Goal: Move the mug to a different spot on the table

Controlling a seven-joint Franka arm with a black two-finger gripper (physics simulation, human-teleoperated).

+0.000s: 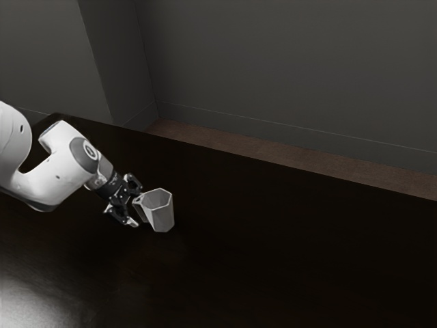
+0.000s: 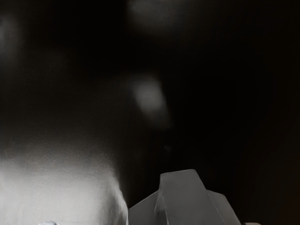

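In the exterior view, the pale faceted mug point(image 1: 159, 209) appeared to rest on the dark surface point(image 1: 273, 239) toward the exterior view's left. Its handle was turned to the end effector point(image 1: 131, 203), which sat right against it. Whether the end effector was gripping or open could not be told. The mug looked rigid, light and smooth-walled, so probably slippery. The handle or rim wall seemed the surest hold. It bore no writing.

In the wrist view, the mug point(image 2: 185, 201) showed sharply at the bottom edge, right of centre.

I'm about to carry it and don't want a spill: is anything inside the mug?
In the exterior view the mug shows pale inner walls through its open top, with nothing visible inside. Its floor is hidden behind the near wall, so something low cannot be ruled out.
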